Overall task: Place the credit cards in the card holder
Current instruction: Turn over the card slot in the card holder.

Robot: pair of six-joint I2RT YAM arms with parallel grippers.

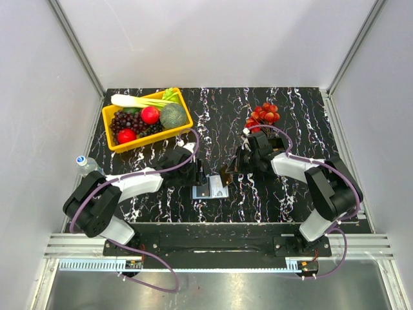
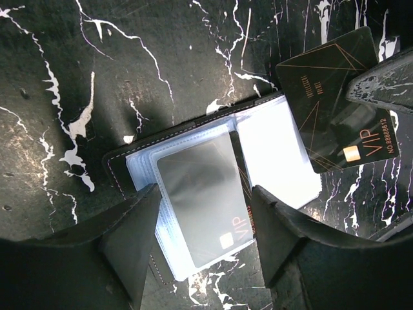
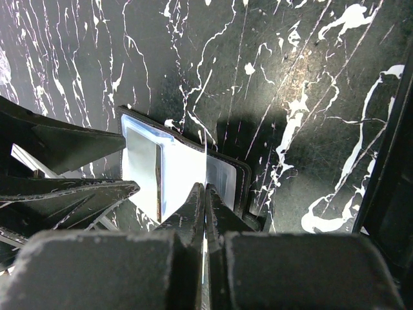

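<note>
The card holder (image 1: 210,191) lies open on the black marble table, pale sleeves up; it also shows in the left wrist view (image 2: 277,148) and the right wrist view (image 3: 181,165). One credit card (image 2: 200,200), grey with "VIP", sits in a left-hand sleeve. My left gripper (image 1: 199,175) (image 2: 205,191) is open, its fingers either side of that card, just above the holder. My right gripper (image 1: 231,173) (image 3: 206,188) is shut on a second credit card (image 2: 335,97), dark with gold lines, held on edge (image 3: 206,152) over the holder's right half.
A yellow tray (image 1: 187,111) of fruit and vegetables stands at the back left. A bunch of red fruit (image 1: 263,115) lies at the back right. A water bottle (image 1: 87,165) stands at the table's left edge. White walls close in three sides.
</note>
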